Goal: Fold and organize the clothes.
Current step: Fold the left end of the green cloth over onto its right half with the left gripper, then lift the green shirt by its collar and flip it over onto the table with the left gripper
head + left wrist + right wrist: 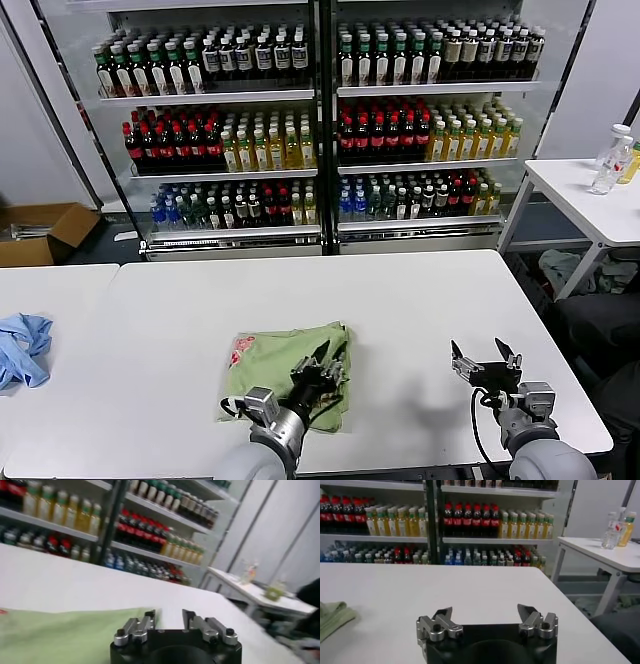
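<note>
On the smooth white table point(400, 300) lies the soft folded shirt point(275, 365), left claw point(330, 352) above, right claw point(484, 352) both spread apart

White tables point(400, 290) before glass-fronted drink coolers point(320, 120), side table point(590, 200) right, cardboard box point(40, 232) left.

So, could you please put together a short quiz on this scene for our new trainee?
1. True or false: the green polo shirt lies folded on the white table.
2. Which gripper hovers over the shirt: A left gripper, B right gripper?
3. Fill in: the light blue cloth lies on the table to the robot's ____.

Key: 1 true; 2 A; 3 left. Both grippers are open, holding nothing.
</note>
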Action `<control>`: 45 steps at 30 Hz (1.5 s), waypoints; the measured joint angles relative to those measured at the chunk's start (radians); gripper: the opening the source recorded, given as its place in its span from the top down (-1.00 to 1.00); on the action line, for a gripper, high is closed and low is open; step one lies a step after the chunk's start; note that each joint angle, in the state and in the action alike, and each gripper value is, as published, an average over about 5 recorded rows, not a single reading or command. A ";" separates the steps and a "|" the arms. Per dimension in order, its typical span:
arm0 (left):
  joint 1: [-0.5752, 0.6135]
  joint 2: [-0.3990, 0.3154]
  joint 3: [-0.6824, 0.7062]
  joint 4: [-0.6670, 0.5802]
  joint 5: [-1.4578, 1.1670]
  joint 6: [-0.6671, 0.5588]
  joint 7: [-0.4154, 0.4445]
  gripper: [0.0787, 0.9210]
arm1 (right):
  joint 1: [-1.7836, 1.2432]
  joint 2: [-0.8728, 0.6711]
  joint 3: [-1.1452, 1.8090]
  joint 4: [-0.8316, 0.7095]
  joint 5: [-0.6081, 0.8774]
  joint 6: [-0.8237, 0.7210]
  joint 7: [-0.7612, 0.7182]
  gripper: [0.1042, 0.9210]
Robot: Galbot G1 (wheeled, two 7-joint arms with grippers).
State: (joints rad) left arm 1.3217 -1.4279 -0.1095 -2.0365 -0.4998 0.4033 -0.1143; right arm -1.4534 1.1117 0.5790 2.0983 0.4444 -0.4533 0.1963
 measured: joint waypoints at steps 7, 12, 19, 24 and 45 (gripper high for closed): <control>0.051 0.025 -0.035 -0.059 -0.051 -0.007 0.004 -0.35 | -0.006 0.004 -0.001 0.002 -0.004 0.003 0.000 -0.76; 0.063 0.060 -0.131 -0.038 -0.003 -0.045 -0.027 -0.66 | -0.007 0.011 -0.005 0.002 -0.010 0.007 0.000 -0.76; 0.065 0.103 -0.255 0.045 0.017 -0.067 -0.051 -0.77 | -0.008 0.025 -0.013 0.003 -0.021 0.011 -0.001 -0.76; 0.074 0.109 -0.293 0.088 -0.011 -0.058 -0.044 -0.77 | -0.016 0.031 -0.008 0.010 -0.025 0.013 -0.002 -0.76; 0.039 0.096 -0.379 0.197 -0.329 0.021 0.076 0.16 | -0.064 0.045 0.029 0.059 -0.026 0.014 0.000 -0.76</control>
State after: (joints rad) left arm 1.3612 -1.3316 -0.4882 -1.8392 -0.8290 0.4240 -0.0380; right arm -1.5175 1.1564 0.6078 2.1574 0.4187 -0.4389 0.1965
